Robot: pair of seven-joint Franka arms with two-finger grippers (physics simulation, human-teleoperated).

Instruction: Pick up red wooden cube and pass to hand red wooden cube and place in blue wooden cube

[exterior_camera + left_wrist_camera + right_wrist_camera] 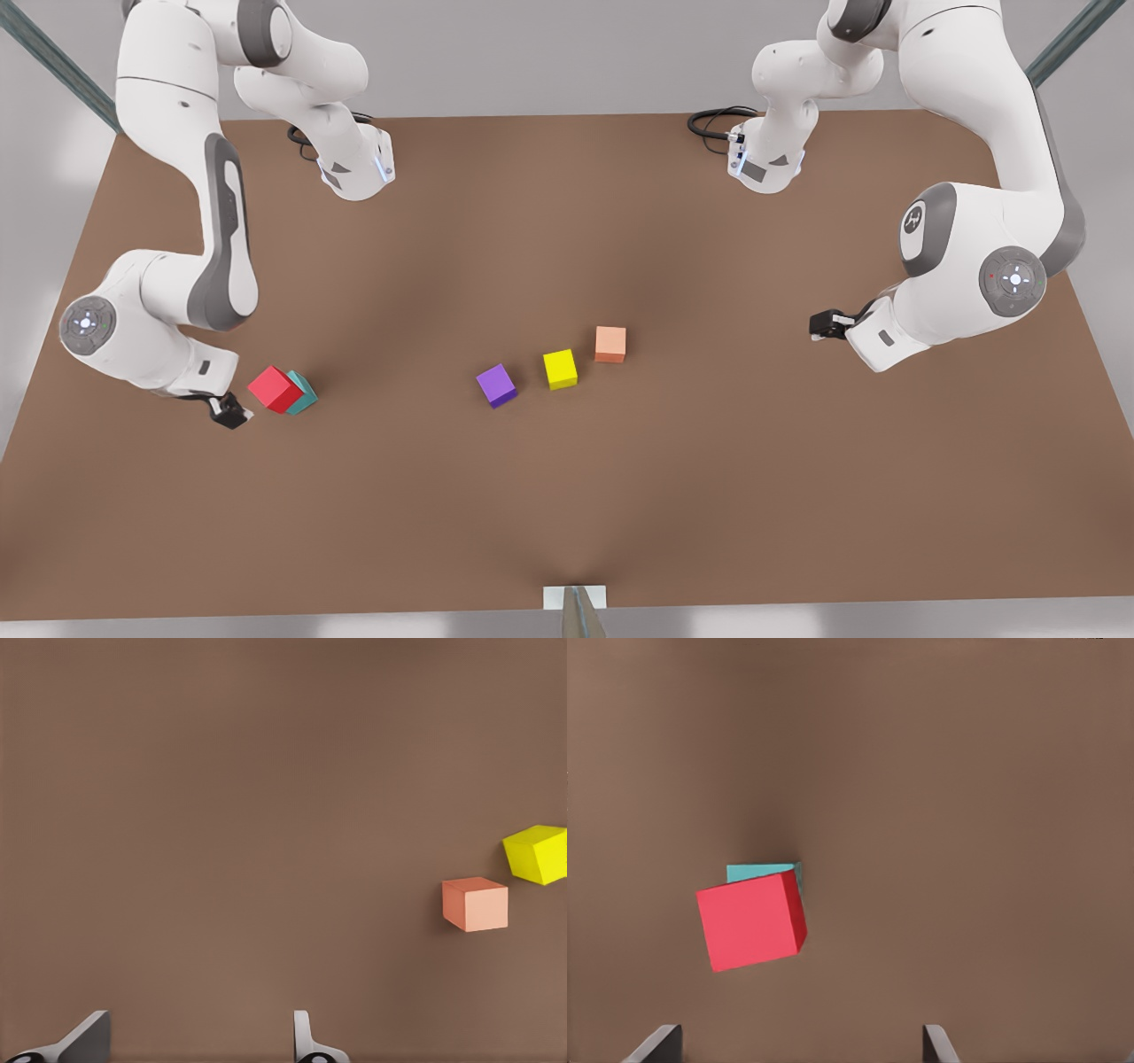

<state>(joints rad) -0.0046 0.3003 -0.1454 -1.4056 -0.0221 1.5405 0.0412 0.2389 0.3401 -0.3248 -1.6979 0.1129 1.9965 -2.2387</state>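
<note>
The red wooden cube (273, 388) rests skewed on top of the blue wooden cube (304, 393), a teal block mostly covered by it, at the front view's left. In the right wrist view the red wooden cube (751, 920) hides all but one edge of the blue wooden cube (764, 872). My right gripper (232, 412) hangs just beside this stack, open, holding nothing; its fingertips (660, 1043) stand wide apart. My left gripper (824, 325) waits at the front view's right, open and empty, with its fingertips (303, 1034) spread over bare table.
A purple cube (496, 385), a yellow cube (560, 369) and a pale salmon cube (610, 344) lie in a row at the middle of the brown table (567, 496). The left wrist view catches the salmon cube (476, 904) and yellow cube (538, 853).
</note>
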